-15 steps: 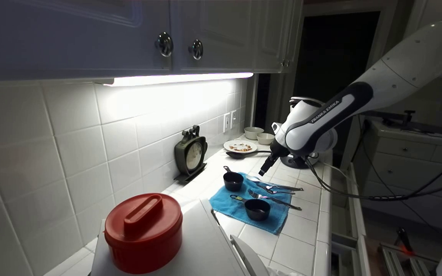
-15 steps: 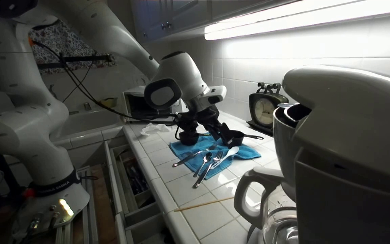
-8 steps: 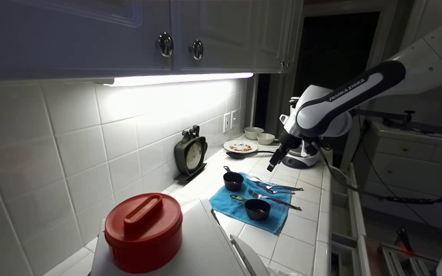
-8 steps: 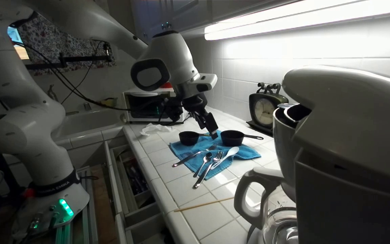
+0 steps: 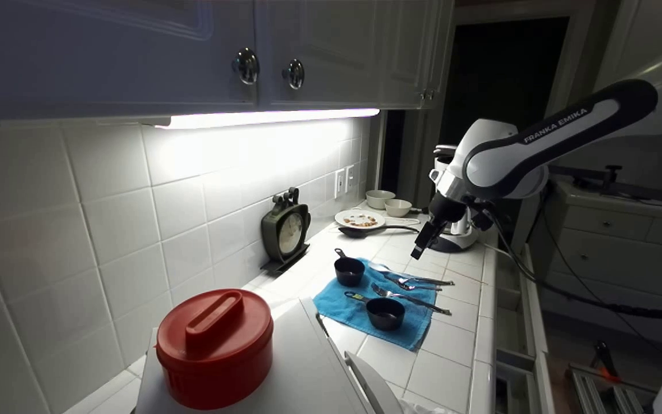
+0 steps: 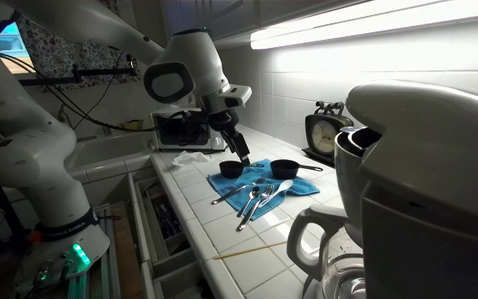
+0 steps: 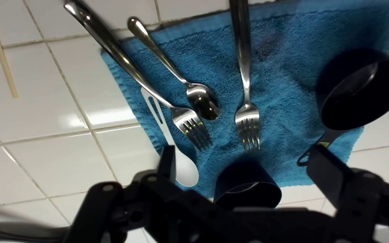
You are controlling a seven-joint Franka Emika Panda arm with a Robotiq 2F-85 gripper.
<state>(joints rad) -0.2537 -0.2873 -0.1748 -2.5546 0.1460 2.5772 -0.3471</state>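
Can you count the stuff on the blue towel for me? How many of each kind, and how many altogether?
Forks: 2
Shiny metal spoon: 1
White spoon: 1
Black cups: 2
Total: 6

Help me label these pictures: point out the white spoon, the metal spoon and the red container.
White spoon [image 7: 185, 169], wrist view, on its bowl.
Metal spoon [image 7: 202, 101], wrist view, on its bowl.
Red container [image 5: 226, 340], in an exterior view, on its lid.

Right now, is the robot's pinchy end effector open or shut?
Open: in the wrist view the end effector has its fingers wide apart, with nothing gripped between them.
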